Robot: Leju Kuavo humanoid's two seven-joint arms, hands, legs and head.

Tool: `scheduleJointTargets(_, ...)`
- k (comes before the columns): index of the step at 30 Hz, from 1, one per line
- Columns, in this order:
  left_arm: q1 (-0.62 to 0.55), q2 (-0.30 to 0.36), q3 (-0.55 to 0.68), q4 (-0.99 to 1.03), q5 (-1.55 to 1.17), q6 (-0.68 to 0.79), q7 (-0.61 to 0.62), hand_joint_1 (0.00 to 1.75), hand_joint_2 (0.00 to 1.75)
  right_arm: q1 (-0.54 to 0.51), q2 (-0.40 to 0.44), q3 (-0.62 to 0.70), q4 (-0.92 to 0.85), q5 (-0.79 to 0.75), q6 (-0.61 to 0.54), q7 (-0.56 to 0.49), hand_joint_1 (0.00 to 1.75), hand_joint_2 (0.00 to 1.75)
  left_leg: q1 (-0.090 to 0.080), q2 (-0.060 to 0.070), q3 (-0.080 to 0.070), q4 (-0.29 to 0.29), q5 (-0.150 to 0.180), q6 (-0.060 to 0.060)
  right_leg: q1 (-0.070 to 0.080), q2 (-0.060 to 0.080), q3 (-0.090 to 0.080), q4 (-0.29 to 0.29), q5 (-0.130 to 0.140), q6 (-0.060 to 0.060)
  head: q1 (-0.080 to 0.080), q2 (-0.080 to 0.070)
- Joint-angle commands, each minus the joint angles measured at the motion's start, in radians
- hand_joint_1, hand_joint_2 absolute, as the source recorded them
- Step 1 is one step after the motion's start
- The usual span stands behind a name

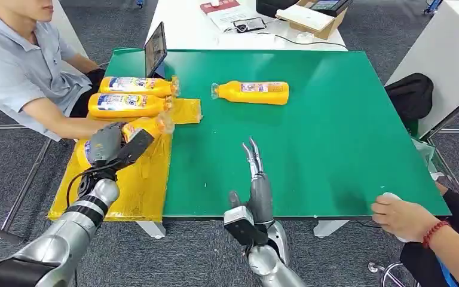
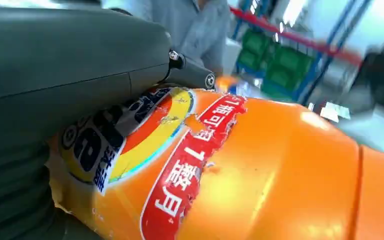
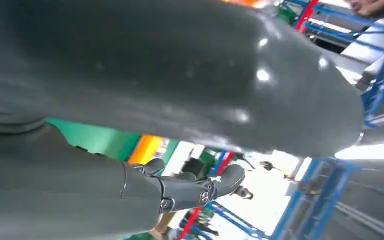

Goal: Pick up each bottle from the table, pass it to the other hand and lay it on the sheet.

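- Yellow sheet (image 1: 137, 185) is lying over the left end of the green worktop (image 1: 311, 149), and two bottles (image 1: 134, 95) are already resting on it, side by side at its far end.
- The left hand (image 1: 109, 145) is gripping a third bottle (image 1: 149, 127) over the sheet; the left wrist view is showing its torn label pressed right against the grey cover.
- Whether that bottle is touching the sheet yet or hanging just above it, I cannot tell.
- The right hand (image 1: 256, 179) is holding nothing, fingers stretched out and apart, hovering at the near edge of the worktop, well apart from any bottle.
- The last bottle (image 1: 254, 92) is lying on its side on the bare green, beyond the right hand and not yet picked up.
- A person in a light shirt (image 1: 18, 66) is sitting at the left, and another person's hand (image 1: 401, 216) is resting at the near right corner.
- Judging by all this: two laid, a third going down, one left to lift, pass and lay.
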Motion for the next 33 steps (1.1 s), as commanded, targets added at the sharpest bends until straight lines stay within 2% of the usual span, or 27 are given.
scheduleJointTargets(1, -0.122, 0.006, -0.156, 0.221, -0.216, -0.103, 0.137, 1.75, 1.75, -0.045, -0.015, -0.012, 0.034, -0.057, -0.003, -0.017, 0.0, 0.0, 0.001, 0.0, 0.003, 0.0, -0.001, -0.001, 0.001, 0.0, 0.003, 0.0, -0.001, -0.002, 0.0, 0.0)
scheduleJointTargets(5, -0.094, 0.016, -0.146, 0.232, -0.23, -0.13, 0.14, 1.75, 1.75, -0.056, -0.02, 0.023, 0.068, -0.068, 0.008, -0.017, 0.0, 0.0, 0.002, 0.003, 0.01, 0.002, -0.006, -0.002, 0.002, 0.003, 0.009, 0.002, -0.005, -0.004, 0.0, 0.0)
scheduleJointTargets(6, -0.086, 0.016, -0.133, 0.229, -0.223, -0.145, 0.131, 1.45, 1.75, -0.056, -0.019, 0.012, 0.065, -0.086, -0.005, -0.017, 0.0, 0.0, 0.002, 0.003, 0.01, 0.001, -0.005, -0.002, 0.002, 0.003, 0.01, 0.0, -0.004, -0.004, 0.0, 0.0)
scheduleJointTargets(7, -0.082, 0.015, -0.132, 0.227, -0.225, -0.144, 0.131, 0.7, 1.75, -0.058, -0.022, 0.008, 0.067, -0.092, -0.003, -0.017, 0.0, 0.0, 0.003, 0.003, 0.016, 0.001, -0.008, -0.004, 0.003, 0.004, 0.015, 0.001, -0.007, -0.006, 0.0, 0.0)
scheduleJointTargets(8, -0.076, 0.009, -0.121, 0.227, -0.217, -0.204, 0.108, 0.79, 1.75, -0.063, -0.029, 0.005, 0.067, -0.098, 0.004, -0.017, 0.0, 0.0, 0.003, 0.003, 0.012, 0.002, -0.007, -0.003, 0.003, 0.003, 0.012, 0.002, -0.006, -0.005, 0.0, 0.0)
scheduleJointTargets(9, -0.072, 0.004, -0.109, 0.224, -0.204, -0.228, 0.096, 1.24, 1.75, -0.066, -0.031, 0.005, 0.068, -0.098, 0.008, -0.017, 0.0, 0.0, 0.002, 0.003, 0.009, 0.0, -0.004, -0.002, 0.002, 0.003, 0.009, 0.0, -0.003, -0.003, 0.0, 0.0)
scheduleJointTargets(11, -0.064, -0.012, -0.089, 0.218, -0.185, -0.242, 0.085, 1.15, 1.75, -0.074, -0.031, 0.005, 0.085, -0.098, 0.029, -0.017, 0.0, 0.0, 0.001, 0.001, 0.005, 0.0, -0.003, -0.001, 0.001, 0.001, 0.006, -0.001, -0.002, -0.002, 0.0, 0.0)
scheduleJointTargets(12, -0.061, -0.02, -0.078, 0.214, -0.174, -0.258, 0.076, 0.65, 1.75, -0.073, -0.031, 0.005, 0.082, -0.093, 0.031, -0.017, 0.0, 0.0, 0.001, 0.002, 0.008, 0.0, -0.004, -0.002, 0.001, 0.002, 0.008, 0.0, -0.003, -0.003, 0.0, 0.0)
scheduleJointTargets(13, -0.06, -0.031, -0.072, 0.214, -0.167, -0.278, 0.071, 0.09, 1.75, -0.071, -0.031, 0.006, 0.079, -0.09, 0.03, -0.017, 0.0, 0.0, 0.001, 0.001, 0.004, 0.0, -0.002, -0.001, 0.001, 0.001, 0.004, 0.0, -0.001, -0.002, -0.001, 0.0)
scheduleJointTargets(14, -0.061, -0.034, -0.073, 0.214, -0.167, -0.281, 0.07, 0.0, 1.75, -0.071, -0.031, 0.006, 0.078, -0.091, 0.03, -0.017, 0.0, 0.0, 0.001, 0.001, 0.007, 0.0, -0.003, -0.001, 0.001, 0.001, 0.007, 0.0, -0.003, -0.002, 0.0, 0.0)
scheduleJointTargets(16, -0.059, -0.052, -0.044, 0.209, -0.129, -0.369, 0.038, 0.0, 1.75, -0.076, -0.04, 0.008, 0.077, -0.089, 0.033, -0.017, 0.0, 0.0, 0.001, 0.0, 0.007, 0.0, -0.003, -0.001, 0.001, 0.0, 0.008, 0.0, -0.003, -0.002, 0.0, 0.0)
scheduleJointTargets(17, -0.059, -0.054, -0.036, 0.207, -0.117, -0.395, 0.024, 0.17, 1.75, -0.081, -0.044, 0.007, 0.077, -0.09, 0.035, -0.017, 0.0, 0.0, 0.001, -0.001, 0.004, 0.0, -0.002, -0.001, 0.001, 0.0, 0.005, -0.001, -0.001, -0.002, 0.0, 0.0)
scheduleJointTargets(18, -0.059, -0.059, -0.019, 0.205, -0.098, -0.405, 0.018, 0.56, 1.75, -0.086, -0.047, 0.006, 0.08, -0.089, 0.034, -0.017, 0.0, 0.0, 0.001, -0.001, 0.006, 0.0, -0.002, -0.001, 0.001, -0.001, 0.007, -0.001, -0.002, -0.002, 0.0, 0.0)
scheduleJointTargets(19, -0.062, -0.067, 0.001, 0.205, -0.073, -0.427, 0.008, 0.26, 1.75, -0.092, -0.05, 0.003, 0.086, -0.087, 0.032, -0.017, 0.0, 0.0, 0.0, -0.001, 0.003, 0.0, -0.001, -0.001, 0.0, 0.0, 0.005, -0.001, -0.001, -0.001, 0.0, 0.0)
scheduleJointTargets(20, -0.063, -0.07, 0.011, 0.204, -0.059, -0.441, -0.002, 0.21, 1.75, -0.093, -0.051, 0.0, 0.086, -0.089, 0.033, -0.017, 0.0, 0.0, 0.001, 0.0, 0.005, 0.0, -0.002, -0.001, 0.001, 0.0, 0.007, -0.001, -0.002, -0.002, 0.0, 0.0)
scheduleJointTargets(22, -0.063, -0.07, 0.011, 0.204, -0.059, -0.441, -0.002, 0.21, 1.75, -0.093, -0.051, 0.0, 0.086, -0.089, 0.033, -0.017, 0.0, 0.0, 0.001, -0.001, 0.007, 0.0, -0.002, -0.001, 0.001, 0.0, 0.009, -0.001, -0.002, -0.002, 0.0, 0.0)
scheduleJointTargets(24, -0.067, -0.078, 0.038, 0.202, -0.022, -0.474, -0.017, 0.0, 1.75, -0.097, -0.052, -0.004, 0.093, -0.091, 0.031, -0.017, 0.0, 0.0, 0.0, -0.002, 0.005, -0.001, 0.0, 0.0, 0.0, -0.001, 0.007, -0.001, 0.0, -0.001, 0.0, 0.0)
scheduleJointTargets(28, -0.069, -0.1, 0.113, 0.18, 0.092, -0.559, -0.083, 0.0, 1.75, -0.109, -0.057, 0.005, 0.111, -0.099, 0.038, -0.017, 0.0, 0.0, 0.0, -0.002, 0.008, 0.0, -0.001, -0.001, 0.0, -0.001, 0.009, -0.001, -0.001, -0.002, 0.0, 0.0)
scheduleJointTargets(33, -0.055, -0.118, 0.138, 0.144, 0.132, -0.541, -0.119, 0.0, 1.75, -0.103, -0.061, 0.012, 0.105, -0.101, 0.026, -0.017, 0.0, 0.0, 0.0, -0.002, 0.01, -0.001, -0.001, -0.001, 0.0, -0.002, 0.012, -0.001, -0.001, -0.002, 0.0, 0.0)
